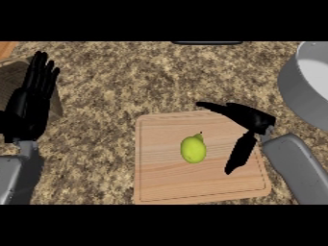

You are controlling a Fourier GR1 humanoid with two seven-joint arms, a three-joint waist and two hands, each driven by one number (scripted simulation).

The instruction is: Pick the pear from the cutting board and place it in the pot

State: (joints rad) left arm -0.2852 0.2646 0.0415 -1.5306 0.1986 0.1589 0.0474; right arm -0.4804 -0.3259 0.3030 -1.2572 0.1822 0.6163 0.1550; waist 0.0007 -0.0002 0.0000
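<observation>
The pear (193, 149) lies just left of your right hand (251, 120), which is open and empty; the fruit's long axis points away from you.

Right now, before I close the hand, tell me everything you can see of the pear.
The pear is small, yellow-green and smooth-skinned, with a short dark stem at its upper end, pointing away from the robot. It lies near the middle of the wooden cutting board, with its long axis running roughly toward and away from the robot. Only the board touches it. The right hand is open just to its right, fingers spread, with a gap between them and the fruit. It looks whole and unmarked.
</observation>
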